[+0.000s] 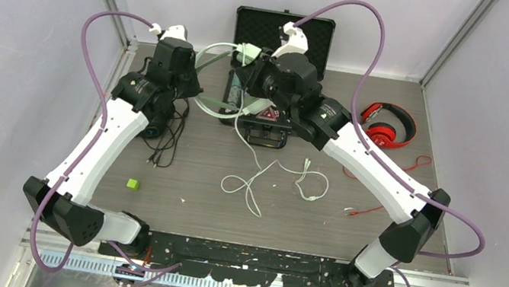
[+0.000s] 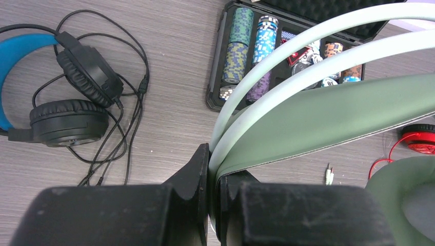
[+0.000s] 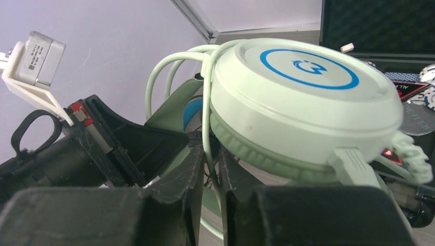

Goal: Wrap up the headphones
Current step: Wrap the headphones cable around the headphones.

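Note:
The mint-green headphones (image 1: pixel 210 75) hang in the air at the back centre, above the case. My left gripper (image 2: pixel 214 159) is shut on the green headband (image 2: pixel 328 115). One earcup (image 3: pixel 302 97) fills the right wrist view. The white cable (image 3: pixel 206 118) runs down from it between the fingers of my right gripper (image 3: pixel 210 154), which stand a narrow gap apart round it. The rest of the white cable (image 1: pixel 269 177) lies looped on the table. The black headphones (image 2: pixel 69 120) with a blue-lined band lie left, under my left arm. The red headphones (image 1: pixel 387 126) lie at the back right, red cable (image 1: pixel 381 202) trailing forward.
An open black case (image 2: pixel 218 84) of poker chips sits at the back centre under my right gripper, its lid (image 1: pixel 285 29) raised. A small green cube (image 1: pixel 132 183) lies front left. Walls close in the table on the left, back and right.

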